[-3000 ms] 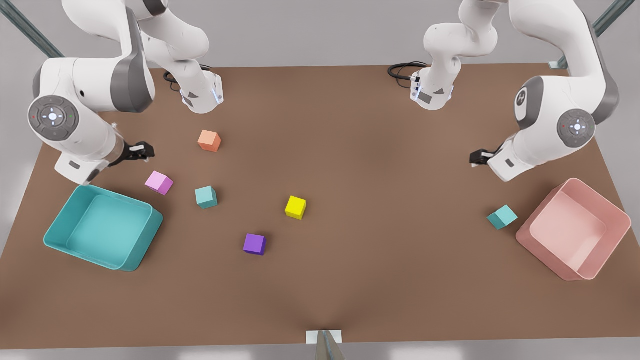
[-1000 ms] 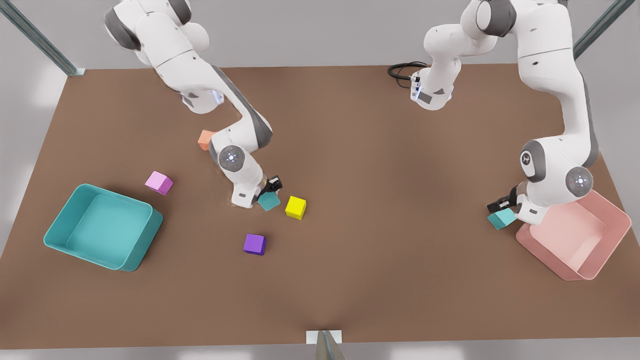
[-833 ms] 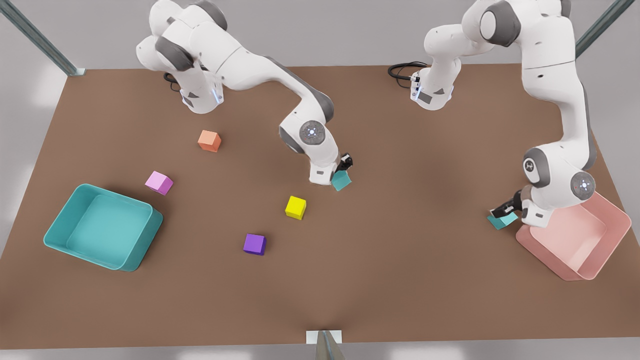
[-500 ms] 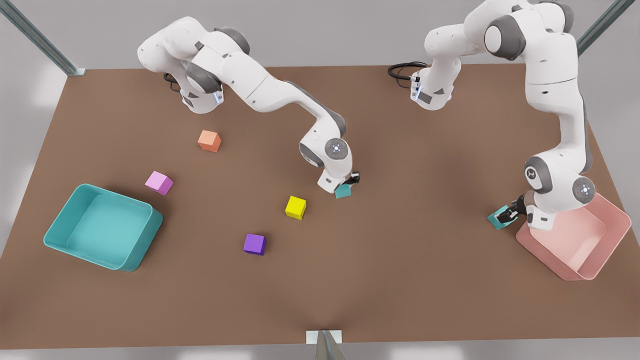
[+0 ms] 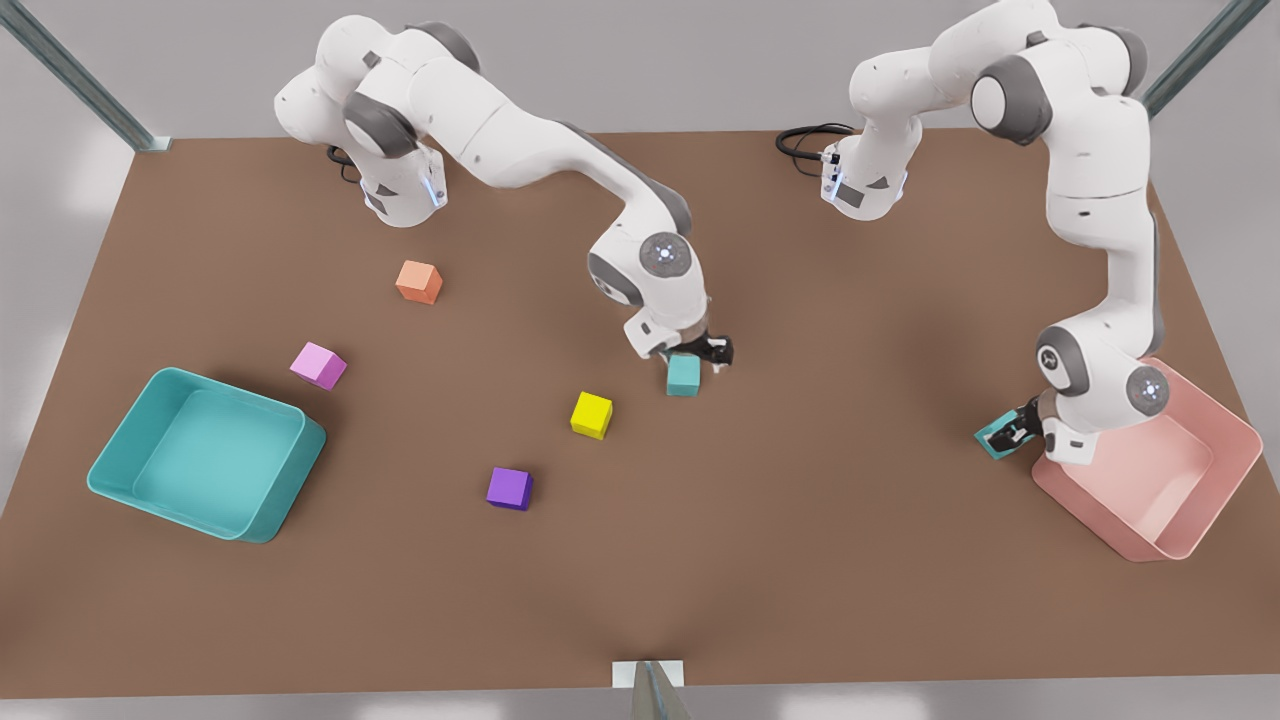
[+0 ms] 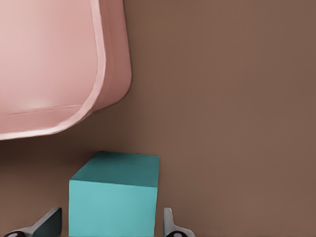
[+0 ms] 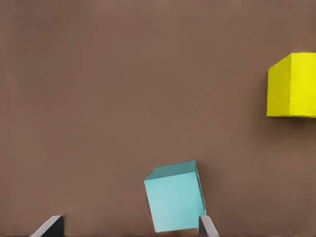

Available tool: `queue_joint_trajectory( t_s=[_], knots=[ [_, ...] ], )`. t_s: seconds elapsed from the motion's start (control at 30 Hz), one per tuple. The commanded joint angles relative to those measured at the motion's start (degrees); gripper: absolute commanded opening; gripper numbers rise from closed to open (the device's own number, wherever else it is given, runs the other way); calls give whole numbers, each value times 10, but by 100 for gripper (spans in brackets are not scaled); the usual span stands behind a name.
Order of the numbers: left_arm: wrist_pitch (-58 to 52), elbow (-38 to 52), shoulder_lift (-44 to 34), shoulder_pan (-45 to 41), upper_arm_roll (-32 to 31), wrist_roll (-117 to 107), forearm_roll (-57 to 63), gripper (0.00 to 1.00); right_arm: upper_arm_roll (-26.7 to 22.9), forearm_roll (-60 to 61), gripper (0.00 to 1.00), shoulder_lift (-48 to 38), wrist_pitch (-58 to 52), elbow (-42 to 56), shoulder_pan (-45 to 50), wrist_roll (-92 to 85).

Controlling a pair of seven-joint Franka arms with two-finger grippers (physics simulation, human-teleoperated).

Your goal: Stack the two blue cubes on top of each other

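- Change first: the right gripper [image 5: 715,352] has let go of its blue cube [image 5: 683,375]. It carried that cube in from the front view's left; now the cube sits on the desk [image 5: 640,560] mid-scene, near the yellow cube [image 5: 591,414].
- Right gripper now: fingers spread wide, nothing held, just beside the cube. In its wrist view the cube lies close to one finger and well clear of the other.
- I read that cube as the base of the stack.
- Left gripper [image 5: 1012,434]: it has come down over the second blue cube [image 5: 990,440], which has not moved from its spot just beside the pink bin [image 5: 1240,430]. Its fingers straddle the cube with a slim gap on each side, so I count it as not yet gripped.
- Two cubes are still well apart; I judge the clamp, lift and carry across are all left to do.
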Motion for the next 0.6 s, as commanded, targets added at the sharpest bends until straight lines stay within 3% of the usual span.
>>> queue_joint_trajectory(
  t_s=[0.0, 0.03, 0.07, 0.1, 0.13, 0.17, 0.23, 0.3, 0.37, 0.43, 0.5, 0.57],
  knots=[
    [22, 1, 8, -1, 0, -7, 1, 100, 1, 29, 100, -45, -164, 4, -30, 71],
    [25, 0, 9, -2, 0, -7, 1, 100, 0, 65, 100, -67, -221, 7, -68, -23],
    [24, 0, 10, -5, 0, -7, 1, 93, 0, 89, 100, -76, -305, 7, -123, -186],
    [25, 0, 10, -5, 0, -7, 1, 84, -5, 81, 100, -84, -401, 3, -191, -410],
    [25, 0, 10, -5, -1, -7, 1, 69, -5, -20, 100, -84, -437, -21, -259, -665],
    [25, 0, 9, -6, -1, -7, 1, 62, -5, -67, 100, -78, -435, -23, -304, -759],
    [17, 0, -3, -11, -11, -8, 1, 63, -5, -127, 100, -75, -395, -18, -361, -912],
    [-47, -3, -44, -36, -17, -15, 1, 63, -6, -141, 100, -92, -389, 37, -362, -985],
    [-96, -17, -67, -58, -18, -17, 1, 63, -1, -131, 100, -166, -395, 44, -360, -990],
    [-128, -62, -131, -137, -30, -31, 1, 63, -1, -116, 100, -213, -443, 43, -356, -981],
    [-143, -16, -137, -158, -158, -169, 13, 63, -1, -118, 100, -266, -477, 33, -359, -962],
    [-143, 14, -131, -182, -246, -285, 74, 63, 1, -120, 100, -299, -477, -4, -359, -881]
  ],
)
